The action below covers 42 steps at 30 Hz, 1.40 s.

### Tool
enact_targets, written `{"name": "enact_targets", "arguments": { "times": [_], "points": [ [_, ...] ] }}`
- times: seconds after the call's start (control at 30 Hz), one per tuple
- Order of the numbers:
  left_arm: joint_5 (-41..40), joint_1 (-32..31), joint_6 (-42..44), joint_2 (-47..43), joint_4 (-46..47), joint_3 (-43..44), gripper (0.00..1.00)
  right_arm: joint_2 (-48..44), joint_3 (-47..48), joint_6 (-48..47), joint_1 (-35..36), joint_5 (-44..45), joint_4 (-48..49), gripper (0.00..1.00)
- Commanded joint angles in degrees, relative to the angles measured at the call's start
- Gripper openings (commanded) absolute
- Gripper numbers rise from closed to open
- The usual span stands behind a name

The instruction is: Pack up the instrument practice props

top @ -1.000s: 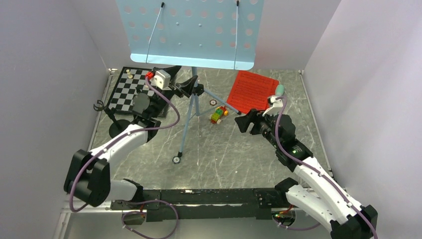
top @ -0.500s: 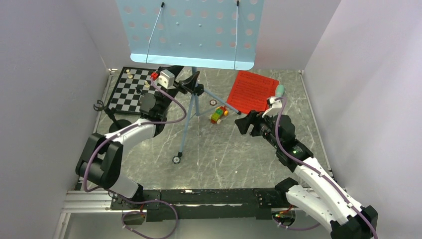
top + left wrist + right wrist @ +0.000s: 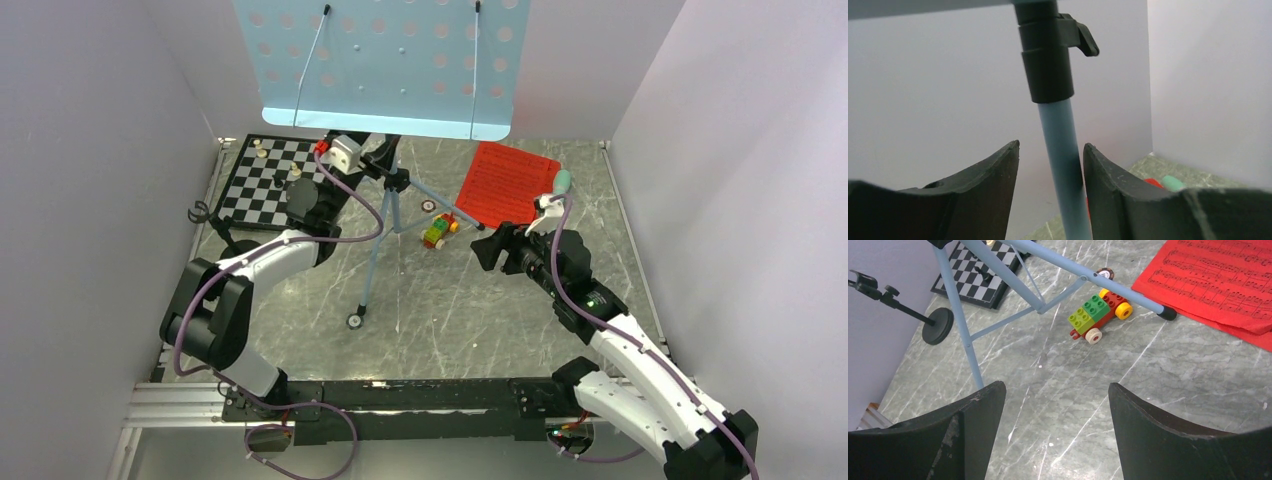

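Note:
The light blue perforated music stand rises on its tripod at the back. My left gripper is open round its pole, just under the black clamp collar. The pole touches the right finger, with a gap to the left one. Red sheet-music pages lie at the back right, with the mint-green toy microphone at their right edge. The small black mic stand stands at the left wall. My right gripper hovers open over bare table, holding nothing.
A black-and-white chessboard with pieces lies at the back left. A small multicoloured block toy sits between the tripod legs and the red pages. One tripod leg ends near the table's middle. Walls enclose three sides.
My left gripper has shifted slightly at the stand's pole, and its jaws have narrowed round it. The right arm has stayed still.

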Motion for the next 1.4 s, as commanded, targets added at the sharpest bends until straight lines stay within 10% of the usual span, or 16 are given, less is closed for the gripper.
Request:
{"name": "enact_targets", "arguments": {
  "times": [0.0, 0.2, 0.6, 0.97, 1.37],
  "points": [
    [1.8, -1.2, 5.0, 0.1, 0.1, 2.1, 0.53, 0.3, 1.2, 0.5, 0.2, -0.2, 0.1, 0.80],
    [1.7, -1.5, 5.6, -0.1, 0.5, 2.0, 0.37, 0.5, 1.5, 0.7, 0.2, -0.3, 0.1, 0.80],
    [2.5, -1.9, 5.5, -0.3, -0.1, 3.6, 0.45, 0.8, 1.5, 1.2, 0.2, -0.5, 0.1, 0.80],
    [2.1, -2.6, 5.8, -1.7, -3.3, 3.7, 0.00, -0.2, 1.8, 1.2, 0.3, -0.4, -0.4, 0.80],
    [2.3, -3.2, 2.1, -6.9, -4.6, 7.3, 0.00, -1.4, 1.7, 1.3, 0.2, 0.1, -0.6, 0.80]
  ]
}}
